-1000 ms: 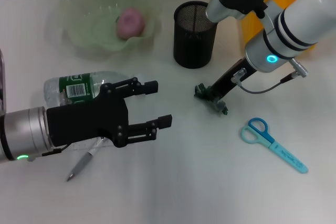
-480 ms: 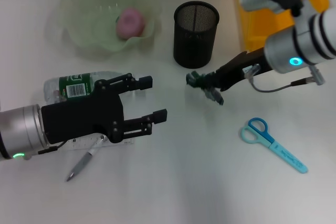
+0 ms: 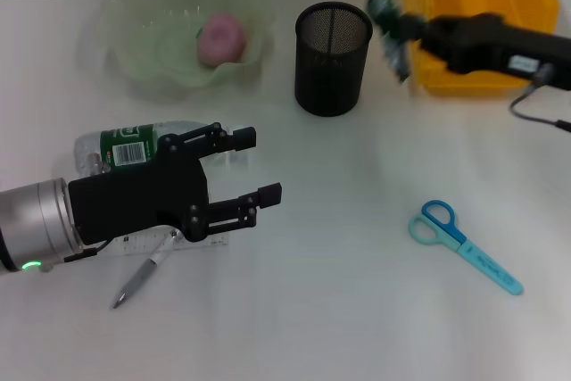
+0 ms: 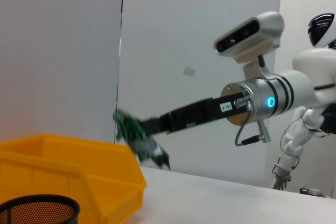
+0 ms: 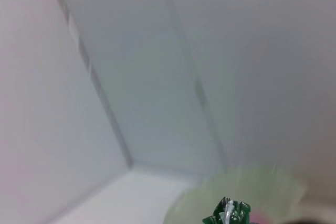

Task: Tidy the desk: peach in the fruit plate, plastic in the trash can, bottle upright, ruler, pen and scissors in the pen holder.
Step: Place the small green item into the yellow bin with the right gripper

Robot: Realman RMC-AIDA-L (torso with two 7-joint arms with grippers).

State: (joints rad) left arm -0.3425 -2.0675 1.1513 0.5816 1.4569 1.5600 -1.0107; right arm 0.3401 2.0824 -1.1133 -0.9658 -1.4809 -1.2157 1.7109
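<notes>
Right gripper (image 3: pixel 399 31): clenched on green plastic scrap (image 3: pixel 389 17), held aloft just short of yellow trash can (image 3: pixel 473 6) rim. Risk: early release would drop scrap onto desk (image 3: pixel 357 292) or into pen holder (image 3: pixel 332 58) beside it. Left gripper (image 3: pixel 259 171): released, bottle (image 3: pixel 125 149) behind it.

Bright, even overhead light, soft shadows on the desk (image 3: pixel 339 310).
Motion blur on the raised plastic (image 3: pixel 389 20); right wrist view hazy.
</notes>
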